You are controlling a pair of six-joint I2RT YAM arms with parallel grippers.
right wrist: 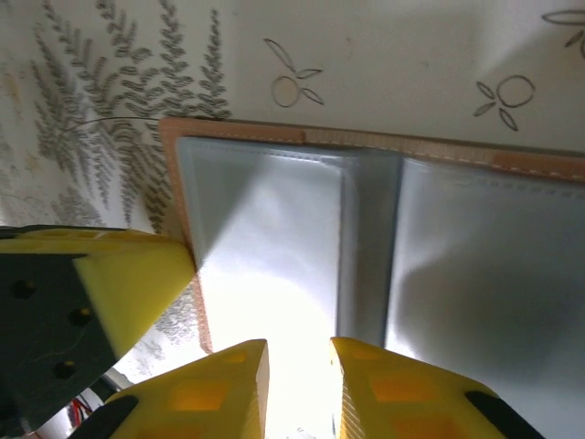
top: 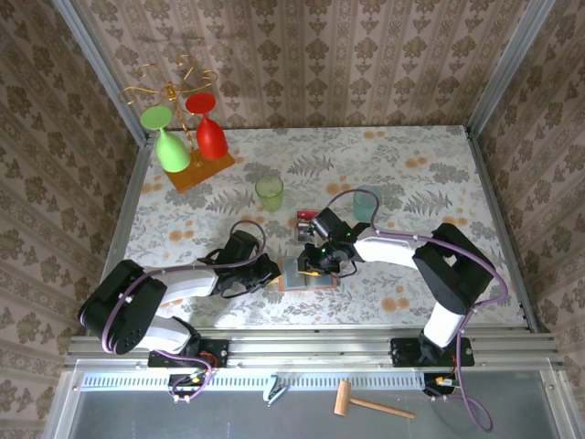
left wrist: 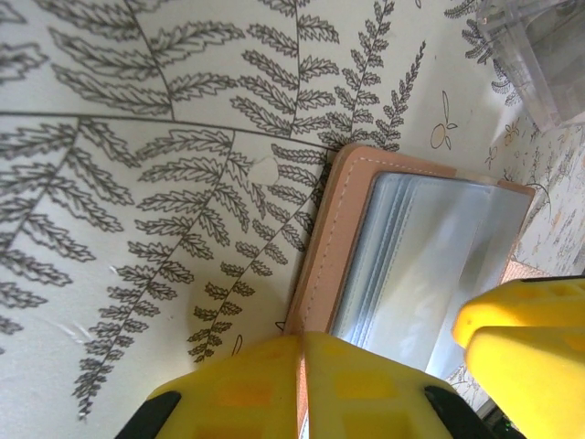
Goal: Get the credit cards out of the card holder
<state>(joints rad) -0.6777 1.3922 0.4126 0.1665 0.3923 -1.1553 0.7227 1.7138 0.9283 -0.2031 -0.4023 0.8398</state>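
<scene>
Spreading across the overhead frame, the table under its pale cloth printed with grey ferns and orange blossoms (top: 411,165) carries everything. Low in the middle of that frame, the small folding wallet of salmon-pink leather with grey-blue pockets (top: 297,276) lies opened flat on the cloth, between the two arms.

We see the left gripper (top: 271,273) at the wallet's left edge. From its own wrist, its yellow fingers (left wrist: 274,384) almost meet, one lying over the pink stitched border.

The right gripper (right wrist: 299,357) hangs over the pockets near the centre fold, its fingers drawn close. Glare fills the narrow gap, so we cannot tell whether it pinches anything.

Up and right of the wallet stands a translucent teal cup (top: 366,203). Left of it lies what looks like a small clear plastic box with red and grey contents.
</scene>
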